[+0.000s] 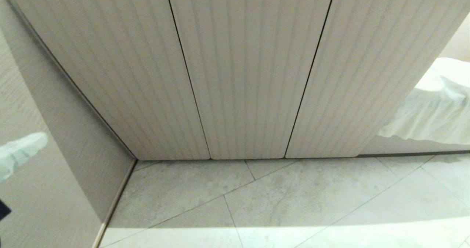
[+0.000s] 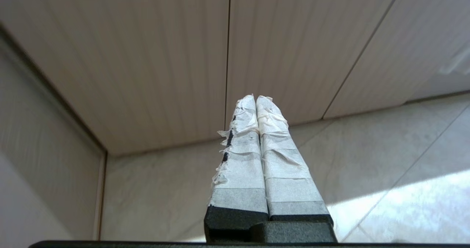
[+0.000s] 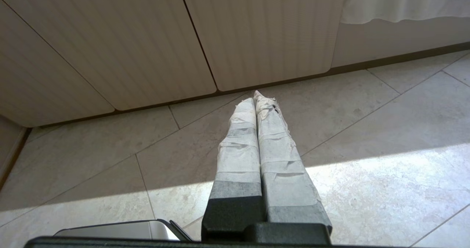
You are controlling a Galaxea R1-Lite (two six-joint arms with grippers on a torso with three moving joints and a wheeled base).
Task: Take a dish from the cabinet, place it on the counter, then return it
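The cabinet (image 1: 249,68) fills the head view, its three ribbed beige doors all closed above the tiled floor. It also shows in the left wrist view as closed doors (image 2: 165,57) and in the right wrist view (image 3: 264,31). My left gripper (image 2: 256,98) is shut and empty, its tape-wrapped fingers (image 2: 242,160) pressed together, pointing at the seam between two doors near the floor. My right gripper (image 3: 254,95) is shut and empty too, hanging over the floor short of the doors. The dish and the counter are out of view. Of my arms, only the left shows in the head view.
A ribbed side wall (image 1: 77,130) meets the cabinet at the left corner. White cloth (image 1: 437,105) drapes over something low at the right. Pale stone floor tiles (image 1: 279,204) lie before the doors, sunlit near me. Part of my base (image 3: 117,230) shows.
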